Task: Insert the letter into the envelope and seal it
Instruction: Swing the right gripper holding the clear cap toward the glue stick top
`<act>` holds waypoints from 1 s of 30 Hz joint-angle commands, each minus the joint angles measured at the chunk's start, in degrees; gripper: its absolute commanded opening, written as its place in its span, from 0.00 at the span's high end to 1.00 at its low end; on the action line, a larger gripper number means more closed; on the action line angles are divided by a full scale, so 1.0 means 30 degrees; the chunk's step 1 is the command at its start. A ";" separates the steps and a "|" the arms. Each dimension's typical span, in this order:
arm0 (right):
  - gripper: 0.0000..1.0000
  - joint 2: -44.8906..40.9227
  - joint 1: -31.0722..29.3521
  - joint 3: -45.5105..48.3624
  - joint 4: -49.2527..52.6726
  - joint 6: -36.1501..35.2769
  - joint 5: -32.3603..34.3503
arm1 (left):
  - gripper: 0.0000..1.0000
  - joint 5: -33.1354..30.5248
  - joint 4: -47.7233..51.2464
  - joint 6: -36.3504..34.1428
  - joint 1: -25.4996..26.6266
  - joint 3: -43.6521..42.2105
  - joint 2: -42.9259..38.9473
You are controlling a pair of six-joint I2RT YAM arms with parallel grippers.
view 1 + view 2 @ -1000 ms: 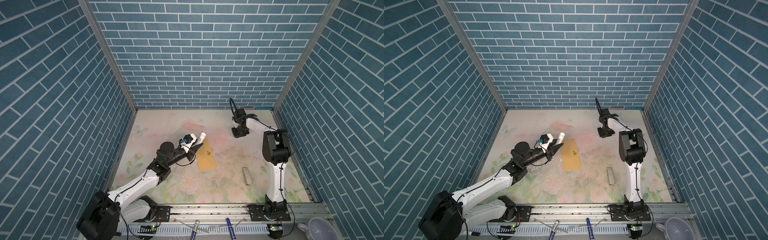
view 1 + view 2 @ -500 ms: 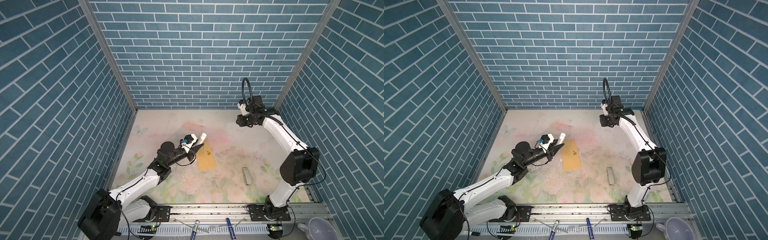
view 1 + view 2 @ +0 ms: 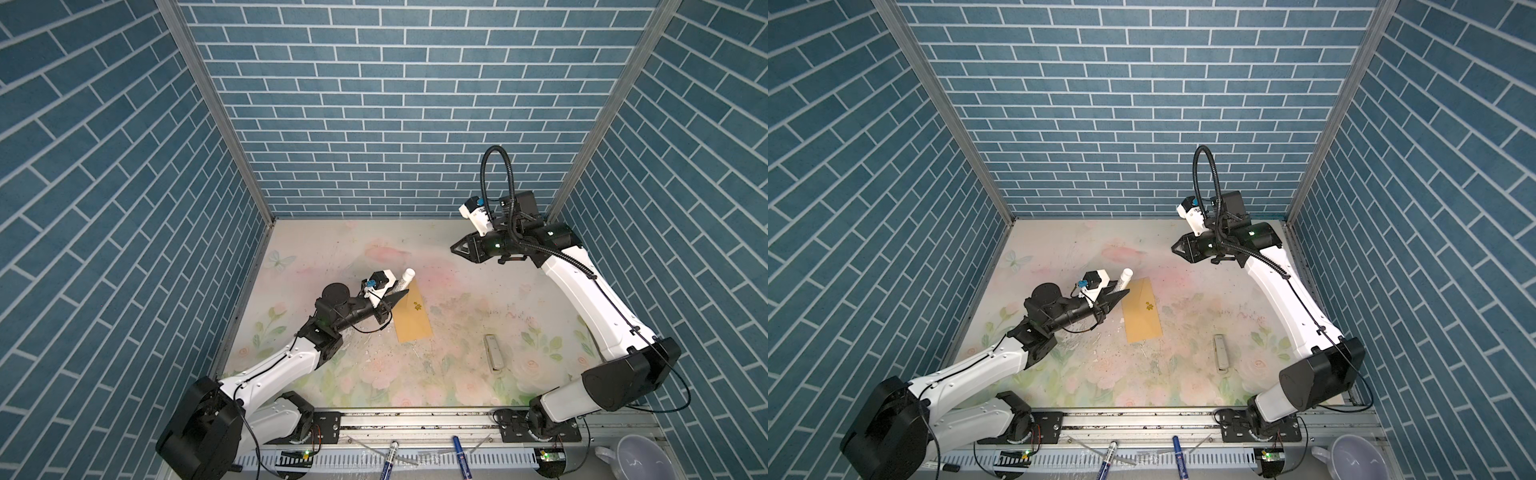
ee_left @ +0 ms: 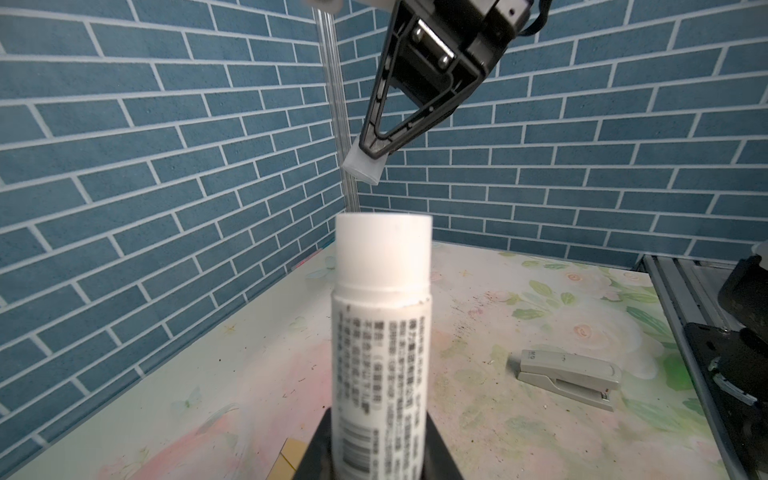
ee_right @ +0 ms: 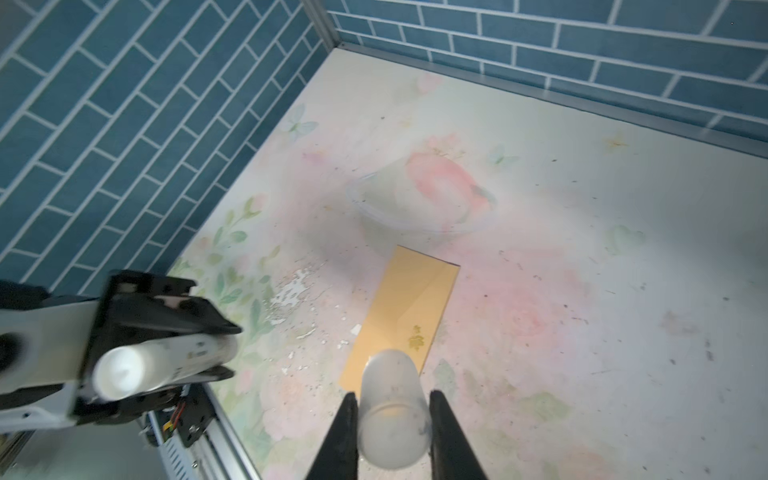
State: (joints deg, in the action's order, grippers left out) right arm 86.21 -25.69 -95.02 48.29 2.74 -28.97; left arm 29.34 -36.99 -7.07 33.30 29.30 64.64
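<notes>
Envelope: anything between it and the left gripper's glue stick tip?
Nothing visible. The glue stick, clamped in the left gripper, is held high above the table with only open air between it and the envelope. The right gripper, holding a translucent cap, is raised near the back wall, and the stapler lies off to the right.

Robot laboratory test cell: 3 blue brick-print wall panels (image 3: 374,104) between aluminium posts (image 3: 217,112) enclose a floral-print tabletop (image 3: 457,365). Left arm (image 3: 282,370) and right arm (image 3: 582,299) bolt to an aluminium rail (image 3: 415,420).
</notes>
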 commanded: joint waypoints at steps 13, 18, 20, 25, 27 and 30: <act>0.92 -0.0074 -0.2084 -0.1036 0.1451 -0.0178 -0.3667 | 1.00 0.1124 -0.0619 -0.0018 0.0033 0.0228 0.0666; 0.92 0.0248 -0.2435 -0.1459 0.1626 -0.0387 -0.4117 | 1.00 0.1235 -0.0604 -0.0016 0.0037 0.0241 0.0626; 0.92 0.0401 -0.2589 -0.1606 0.1664 -0.0392 -0.4211 | 1.00 0.1279 -0.0634 -0.0016 0.0035 0.0278 0.0638; 0.92 0.0749 -0.3006 -0.1952 0.1758 -0.0428 -0.4230 | 1.00 0.1377 -0.0705 0.0001 0.0033 0.0311 0.0688; 0.92 0.0909 -0.3124 -0.2118 0.1859 -0.0493 -0.4227 | 1.00 0.1410 -0.0739 0.0013 0.0033 0.0297 0.0692; 0.92 0.1168 -0.3297 -0.2293 0.2000 -0.0552 -0.4230 | 1.00 0.1410 -0.0761 0.0007 0.0033 0.0268 0.0689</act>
State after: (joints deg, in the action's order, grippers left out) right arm 88.77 -34.92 -99.04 52.18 2.70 -40.36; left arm 32.69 -37.60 -7.07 33.30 29.30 66.35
